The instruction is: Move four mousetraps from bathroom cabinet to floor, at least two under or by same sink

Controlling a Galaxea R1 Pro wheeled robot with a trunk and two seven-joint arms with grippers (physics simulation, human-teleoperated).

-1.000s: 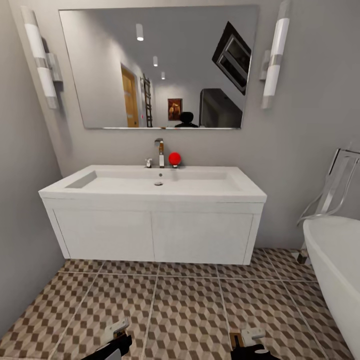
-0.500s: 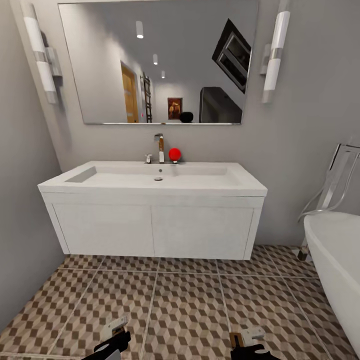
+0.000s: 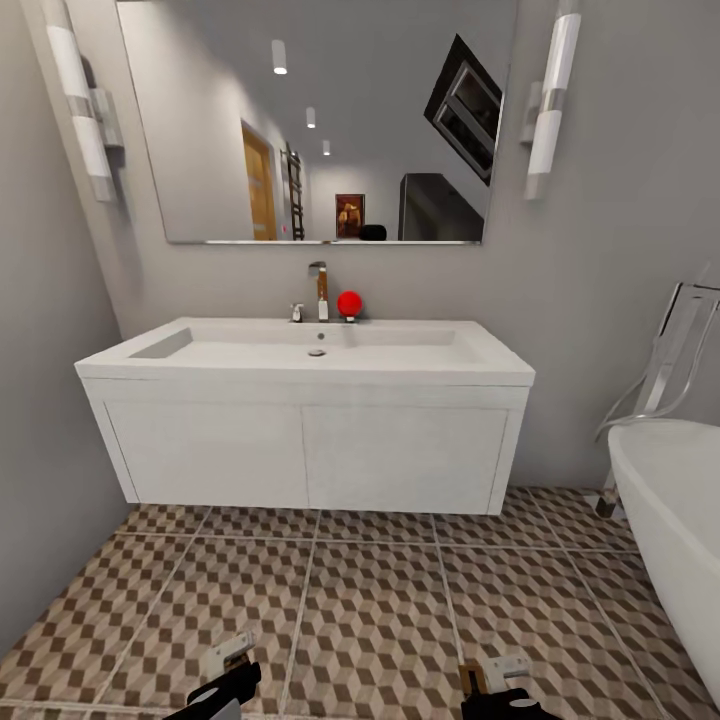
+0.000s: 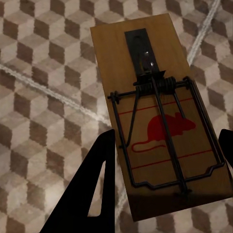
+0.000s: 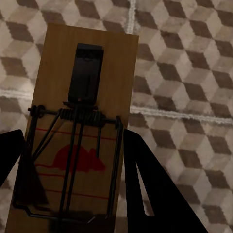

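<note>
In the left wrist view a wooden mousetrap with a wire spring and a red mouse print sits between my black fingers, with my left gripper shut on it above the cube-patterned bathroom floor. In the right wrist view a second mousetrap is held the same way in my right gripper. In the head view both grippers hang low over the tiles, left gripper and right gripper, a few tiles in front of the white sink unit. The orange-brown cabinet is out of view.
The wall-hung sink has a tap, a red ball on its back edge and a gap beneath it. A large mirror hangs above. A white bathtub stands at the right, a grey wall at the left.
The whole head view has shifted slightly, with the sink and mirror now a little higher in the picture. Both grippers keep the same places and the same hold.
</note>
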